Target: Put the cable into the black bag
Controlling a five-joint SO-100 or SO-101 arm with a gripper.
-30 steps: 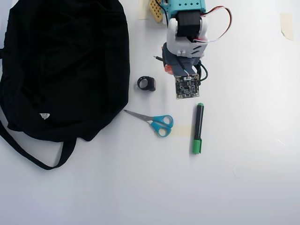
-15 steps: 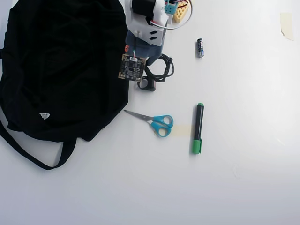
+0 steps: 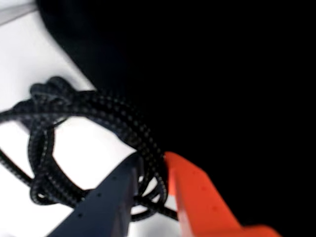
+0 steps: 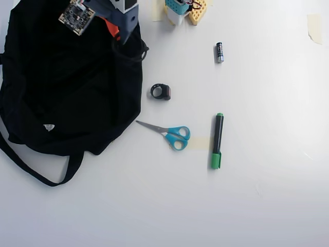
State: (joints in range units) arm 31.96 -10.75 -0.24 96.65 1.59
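The black bag (image 4: 61, 87) lies spread over the left of the table in the overhead view and fills the right of the wrist view as black fabric (image 3: 232, 74). My gripper (image 4: 122, 38) hangs over the bag's upper right edge, shut on the cable. In the wrist view the cable (image 3: 74, 113) is a braided black coil. Its strands are pinched in the gripper (image 3: 150, 160) between the dark finger (image 3: 111, 195) and the orange finger (image 3: 197, 197). From above, part of the cable's loop (image 4: 143, 53) juts past the bag's right edge over the white table.
A small black watch with its strap closed in a loop lies right of the bag. Blue-handled scissors (image 4: 172, 135) and a green-and-black marker (image 4: 217, 140) lie below it. A battery (image 4: 219, 52) sits near the arm's base (image 4: 182, 10). Tape (image 4: 314, 28) marks the far right.
The arm has swung left from the table's middle to above the bag's upper right edge, carrying the cable with it. The battery it covered now shows.
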